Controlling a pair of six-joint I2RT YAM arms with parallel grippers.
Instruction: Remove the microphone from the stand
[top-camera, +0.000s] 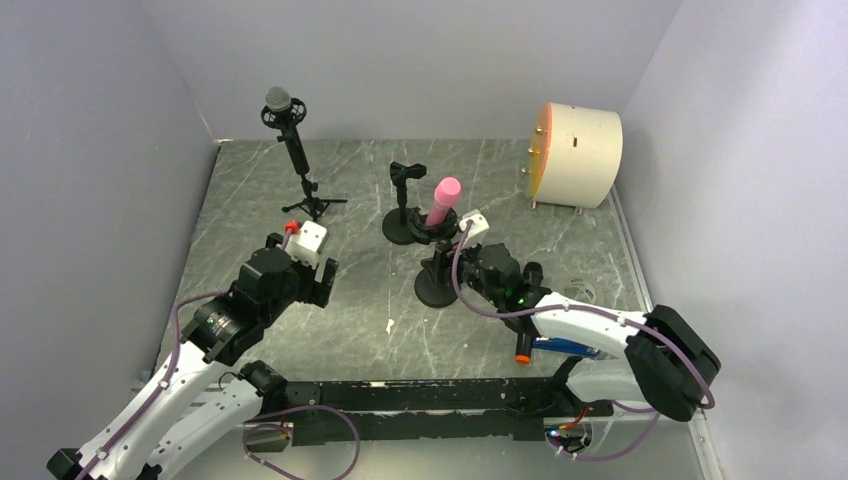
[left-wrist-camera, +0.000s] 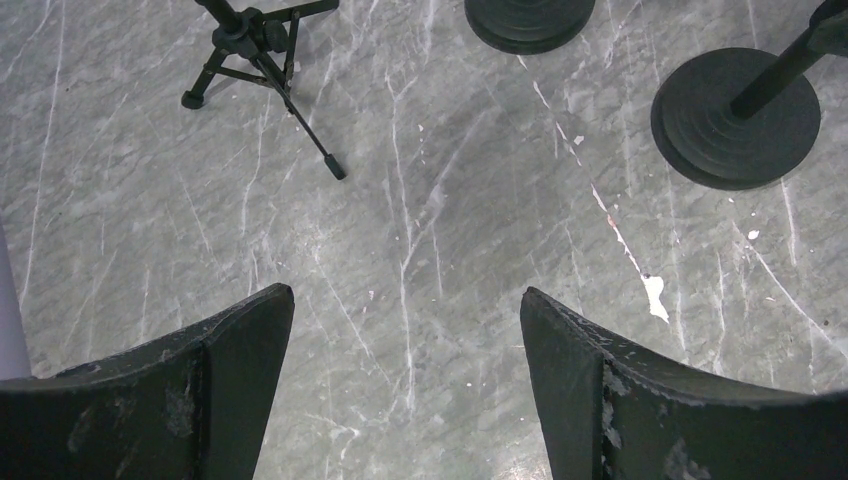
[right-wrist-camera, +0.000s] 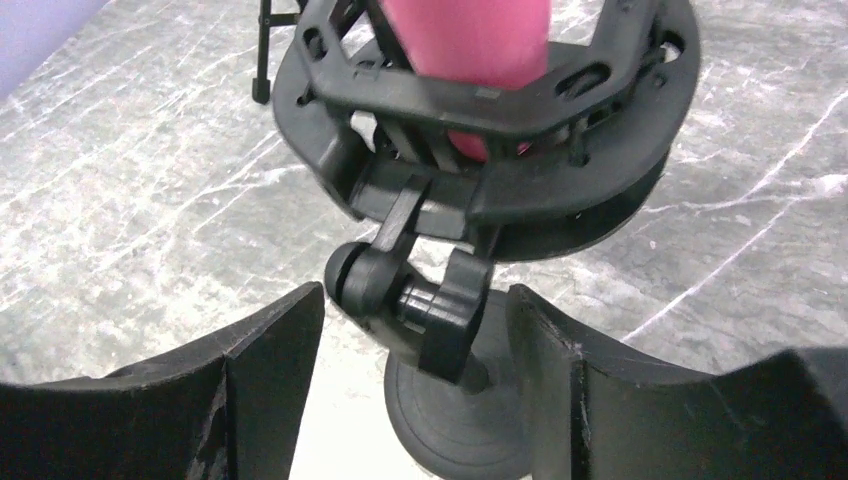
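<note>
A pink microphone (top-camera: 444, 200) sits tilted in a black shock mount (right-wrist-camera: 480, 110) on a stand with a round base (top-camera: 436, 290). In the right wrist view the pink microphone (right-wrist-camera: 480, 40) fills the top. The stand's swivel joint (right-wrist-camera: 420, 300) lies between my right gripper's (right-wrist-camera: 417, 292) fingers. They are open, with a gap on each side of the joint. In the top view the right gripper (top-camera: 447, 262) is against that stand, below the mount. My left gripper (left-wrist-camera: 405, 295) hangs open and empty over bare table, left of the stands (top-camera: 322, 272).
A grey-headed microphone (top-camera: 278, 100) stands on a tripod (top-camera: 312, 205) at the back left. A second round-base stand (top-camera: 403, 228) with an empty clip is behind the pink one. A white-and-orange drum (top-camera: 578, 155) sits back right. An orange-tipped tool (top-camera: 522, 350) lies by the right arm.
</note>
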